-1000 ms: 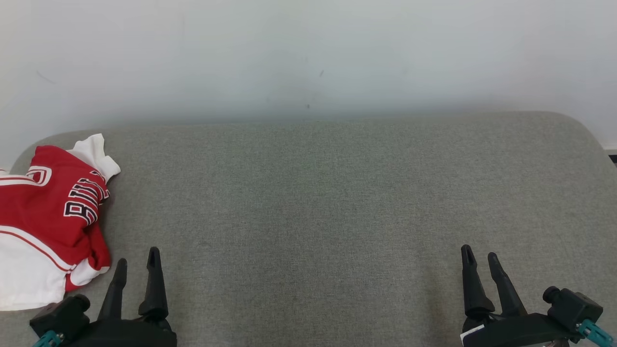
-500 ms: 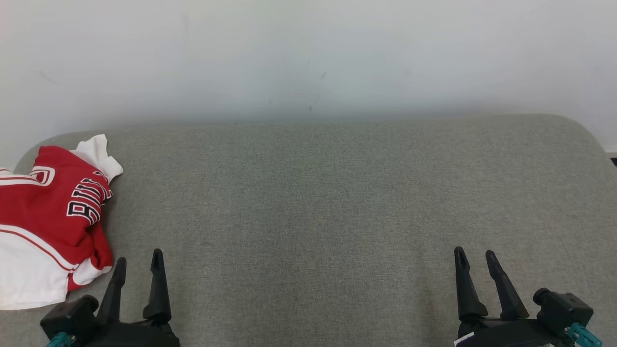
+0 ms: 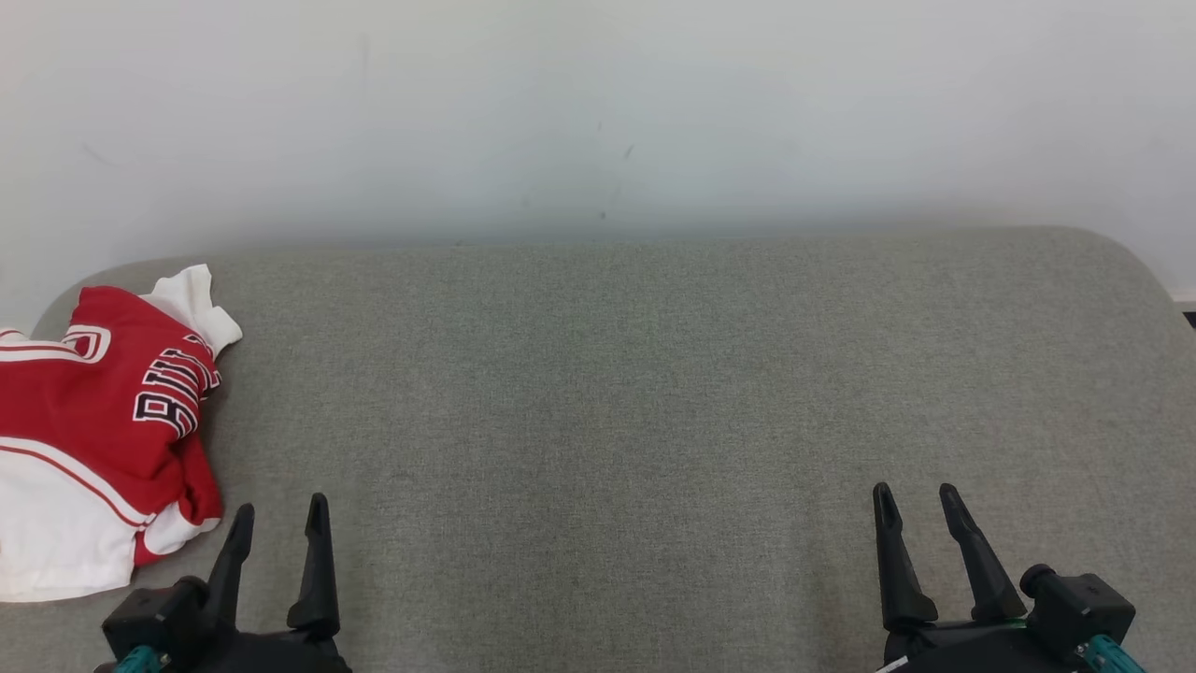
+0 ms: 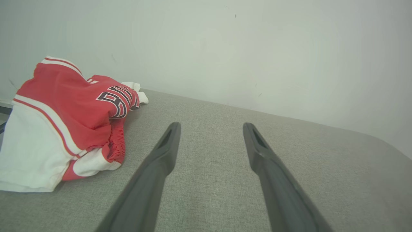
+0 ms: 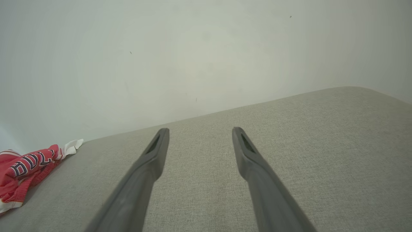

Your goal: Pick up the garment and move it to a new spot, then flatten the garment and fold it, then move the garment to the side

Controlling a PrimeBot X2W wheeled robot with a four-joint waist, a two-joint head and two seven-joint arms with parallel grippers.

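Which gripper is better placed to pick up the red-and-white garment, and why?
Probably the left gripper: open, it sits beside the garment; the right gripper, also open, is far across the grey surface.

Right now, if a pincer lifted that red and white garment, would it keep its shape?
It would probably flop: the garment lies crumpled in soft folds on the grey cushion. It looks thin, so likely light. Pushed, it would probably bunch on that rough weave.

The garment [image 3: 84, 421] runs off the head view's left edge; its black lettering wraps over a fold, unreadable. The bottom edge cuts off the bodies of the left gripper [image 3: 281, 507] and right gripper [image 3: 914, 490].
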